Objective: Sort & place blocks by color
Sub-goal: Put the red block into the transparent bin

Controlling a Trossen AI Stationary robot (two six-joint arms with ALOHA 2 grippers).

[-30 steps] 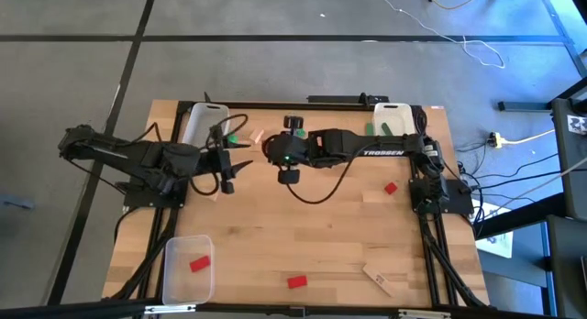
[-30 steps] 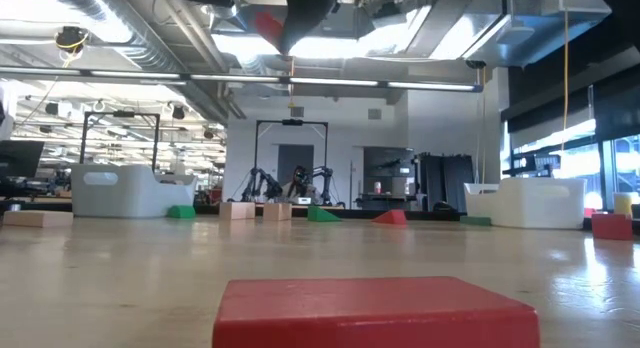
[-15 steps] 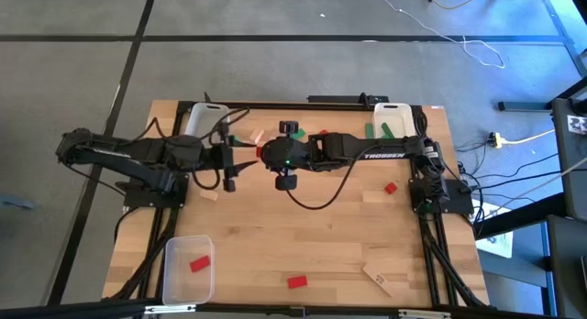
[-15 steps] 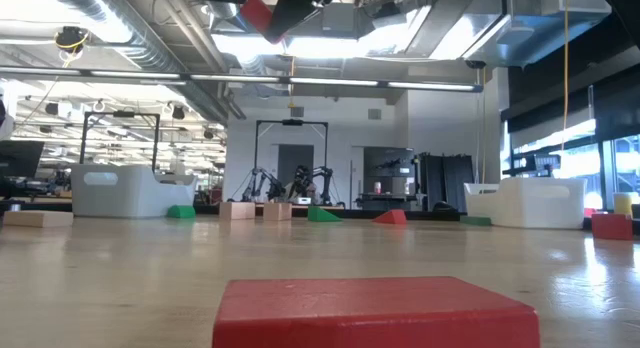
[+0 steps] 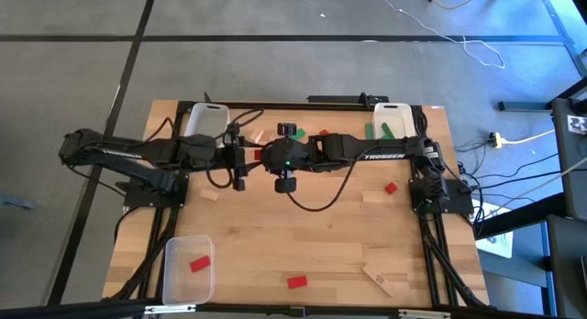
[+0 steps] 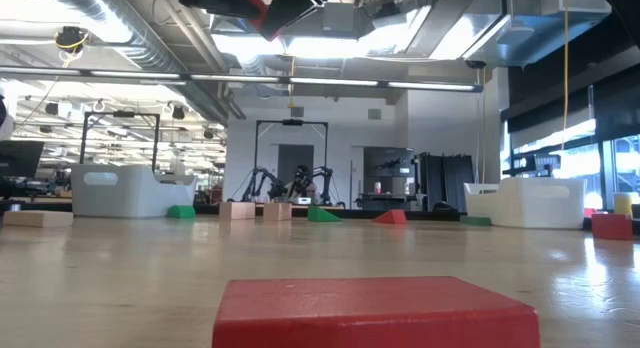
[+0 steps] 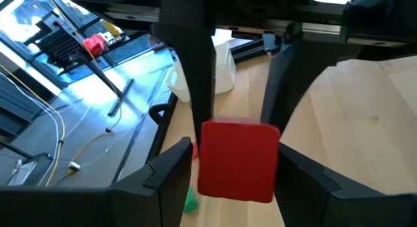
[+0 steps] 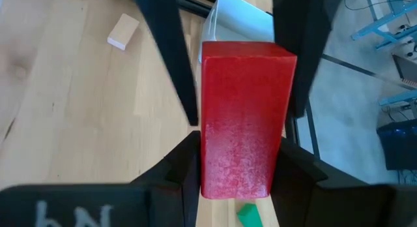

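Observation:
High above the table's middle, my right gripper [image 5: 267,157] is shut on a long red block [image 8: 244,116]. The block's free end [image 7: 238,158] points toward my left gripper [image 5: 248,158]. My left gripper [image 7: 234,181] is open, with one finger on each side of that free end. I cannot see it touching the block. In the low view both grippers and the block [image 6: 258,2] show only at the top edge. Other red, green and wooden blocks lie scattered on the table. My right gripper pinches the red block between its two fingers on two opposite long sides [image 8: 212,171], at the end nearest its wrist. The fingers come from the table's right, slanting a little downward, and lie along the block. The block is lifted clear of the table.
A clear bin [image 5: 176,280] at the near left holds a red block [image 5: 200,263]. Loose red blocks [image 5: 295,281] [image 5: 391,187] and wooden blocks [image 5: 378,279] [image 5: 209,195] lie on the table. Two white bins [image 5: 204,122] [image 5: 393,115] stand at the far edge, with green blocks [image 5: 385,129] by the right one.
My left gripper has moved toward the table's right, up to my right gripper. Its open fingers now flank the free end of the red block. My right gripper has stayed in place and tipped slightly, still holding the block.

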